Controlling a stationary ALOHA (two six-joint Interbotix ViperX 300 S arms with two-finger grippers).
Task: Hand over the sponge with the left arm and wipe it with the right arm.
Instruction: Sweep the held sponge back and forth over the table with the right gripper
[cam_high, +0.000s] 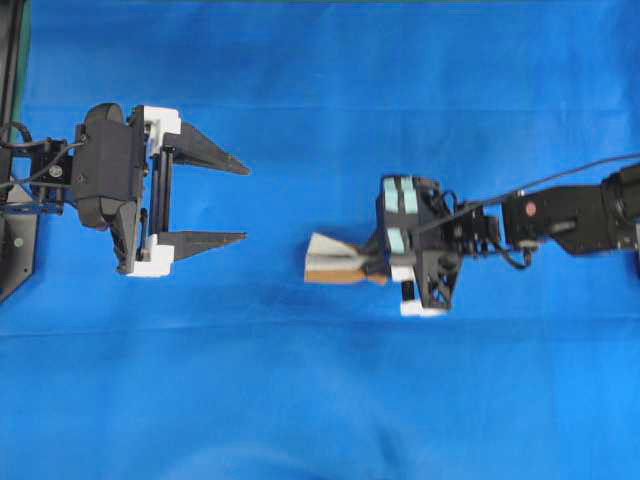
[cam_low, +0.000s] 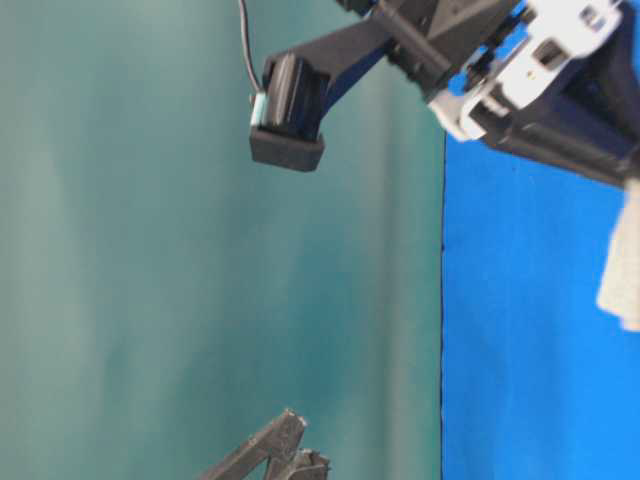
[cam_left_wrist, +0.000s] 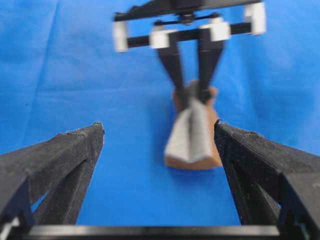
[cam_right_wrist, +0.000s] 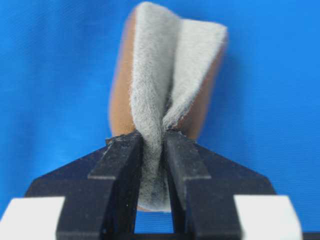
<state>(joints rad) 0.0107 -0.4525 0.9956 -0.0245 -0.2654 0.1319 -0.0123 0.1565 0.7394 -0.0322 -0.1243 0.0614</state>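
Gripping the sponge (cam_high: 335, 260) near mid-table, the right gripper (cam_high: 378, 265) has its fingers pinched hard on it, folding the pad. The left gripper (cam_high: 240, 200) stands wide open and empty, well apart at left. Judgement: handover looks complete; wiping is under way with the pad down on the blue cloth (cam_high: 320, 400). The right wrist view shows the fold clamped between the fingertips; the overhead shows the arms' separation.
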